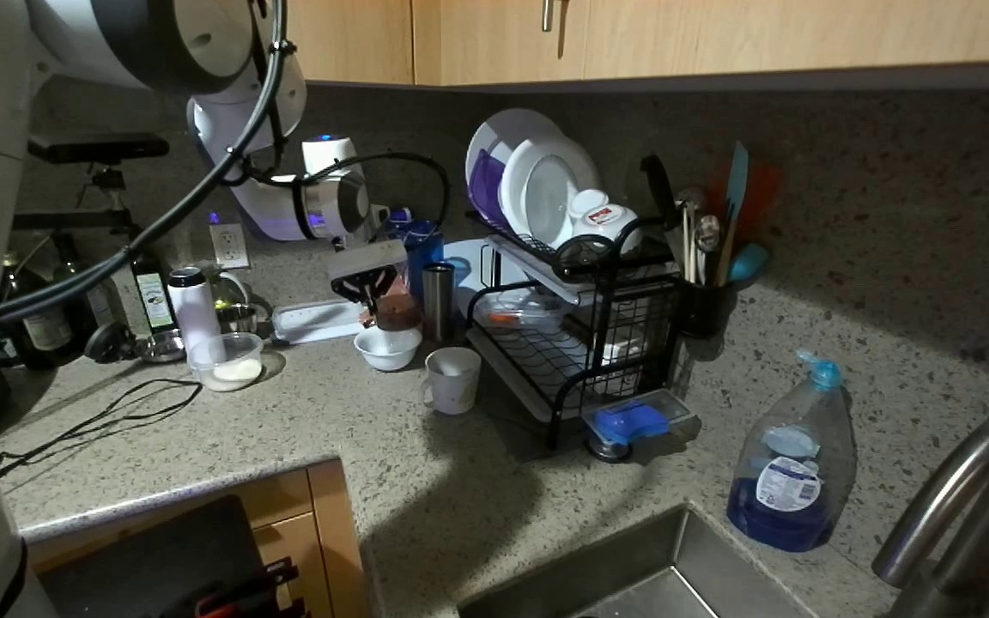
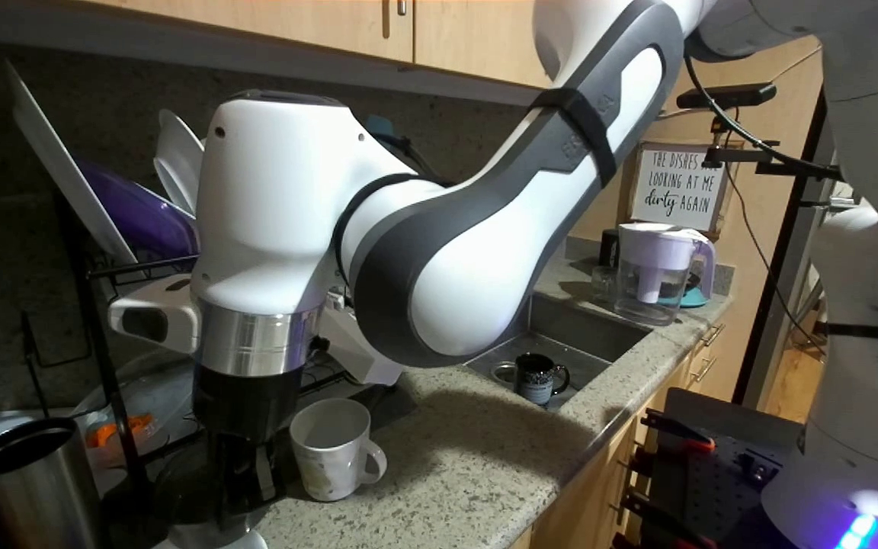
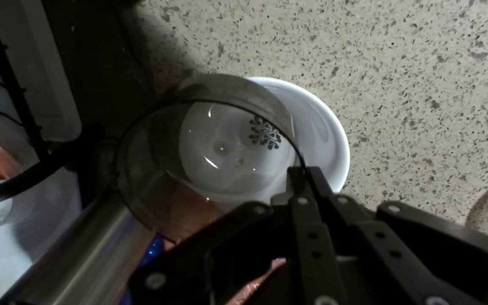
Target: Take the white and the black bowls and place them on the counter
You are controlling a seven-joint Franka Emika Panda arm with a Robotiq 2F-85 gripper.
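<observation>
The black bowl is a see-through smoky bowl with a dark rim; it shows in the wrist view [image 3: 227, 87] and both exterior views [image 1: 397, 313] [image 2: 189, 488]. My gripper [image 3: 307, 180] is shut on its rim; the gripper also shows in both exterior views [image 1: 372, 300] [image 2: 245, 496]. The black bowl is over the white bowl [image 3: 331, 135] and covers much of it in the wrist view. The white bowl stands upright on the counter in an exterior view [image 1: 387, 352]. I cannot tell whether the two bowls touch.
A white mug [image 1: 452, 382] stands close to the white bowl. A steel tumbler [image 1: 438, 300] and the black dish rack [image 1: 559, 390] with plates stand beside it. A white tray [image 1: 316, 321] and a clear container [image 1: 227, 360] are on the counter [image 1: 288, 429]. The sink [image 1: 675, 549] lies in front.
</observation>
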